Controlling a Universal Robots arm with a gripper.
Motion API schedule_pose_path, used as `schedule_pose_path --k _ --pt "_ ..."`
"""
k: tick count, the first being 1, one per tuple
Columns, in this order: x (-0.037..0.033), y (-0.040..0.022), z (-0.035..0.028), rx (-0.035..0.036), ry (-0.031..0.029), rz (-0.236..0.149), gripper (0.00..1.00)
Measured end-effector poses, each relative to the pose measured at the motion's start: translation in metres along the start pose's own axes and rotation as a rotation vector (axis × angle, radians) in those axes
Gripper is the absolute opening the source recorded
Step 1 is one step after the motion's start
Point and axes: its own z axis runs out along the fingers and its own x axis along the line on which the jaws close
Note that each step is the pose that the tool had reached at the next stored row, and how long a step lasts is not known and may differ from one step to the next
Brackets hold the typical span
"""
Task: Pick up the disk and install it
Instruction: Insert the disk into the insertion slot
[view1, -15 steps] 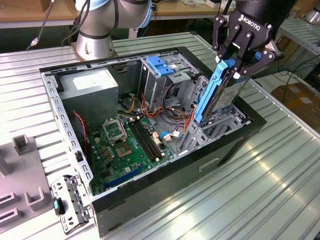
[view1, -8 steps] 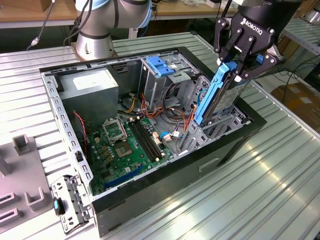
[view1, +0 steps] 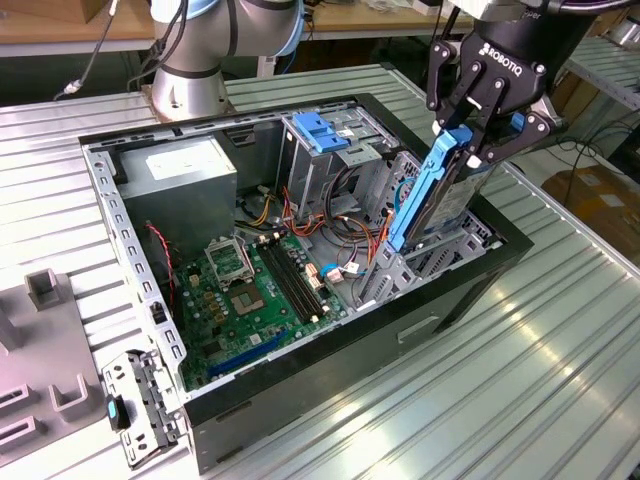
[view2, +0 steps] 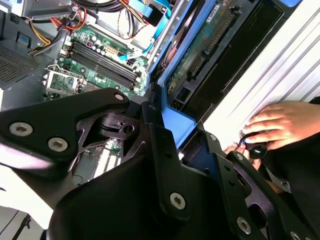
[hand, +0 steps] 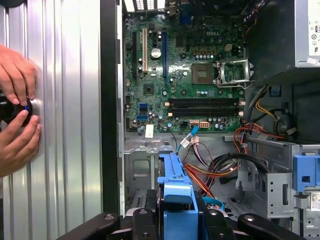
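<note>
Jaws clamped on the top end of the disk (view1: 428, 195), which stands tilted, lower end inside the computer case (view1: 330, 365)

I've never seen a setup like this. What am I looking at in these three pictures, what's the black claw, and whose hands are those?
This is a robot arm working on an open computer. The exterior view is from a camera off the arm: the black claw is its gripper, shut on the disk, a silver drive with blue rails, held on end over the case, which lies open on a metal table. Inside are a green motherboard and grey power supply. Both wrist views come from cameras on the arm, looking past the gripper into the case. A person's hands hold a small black knob on the table; whose, I cannot tell.
</note>
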Motion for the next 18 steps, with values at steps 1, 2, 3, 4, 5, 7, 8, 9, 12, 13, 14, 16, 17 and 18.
schedule_pose_path --k 1,2,3,4,5,7,8,9,12,13,14,16,17,18 --pt "0.0 0.0 0.0006 0.0 0.0 0.0 0.37" --pt "0.0 0.0 0.0015 0.0 0.0 0.0 0.37" --pt "0.0 0.0 0.0022 0.0 0.0002 0.0 0.37" --pt "0.0 0.0 0.0028 0.0 0.0 0.0 0.37" --pt "0.0 0.0 0.0042 0.0001 -0.0001 0.0 0.37" --pt "0.0 0.0 0.0054 0.0001 0.0 0.0 0.37" --pt "0.0 0.0 0.0067 0.0 0.0 0.0 0.37" --pt "0.0 -0.0001 0.0075 0.0 0.0 0.0 0.37" --pt "0.0 -0.0001 0.0112 0.0 -0.0001 0.0 0.37" --pt "-0.0001 -0.0001 0.0121 0.0 -0.0001 0.0 0.37" --pt "-0.0001 -0.0002 0.0129 0.0 0.0 0.0 0.37" --pt "0.0 -0.0002 0.0159 0.0 0.0001 0.0 0.37" --pt "0.0 -0.0002 0.0171 0.0 -0.0001 0.0 0.37" --pt "-0.0001 -0.0003 0.0191 -0.0001 0.0 0.0 0.37"
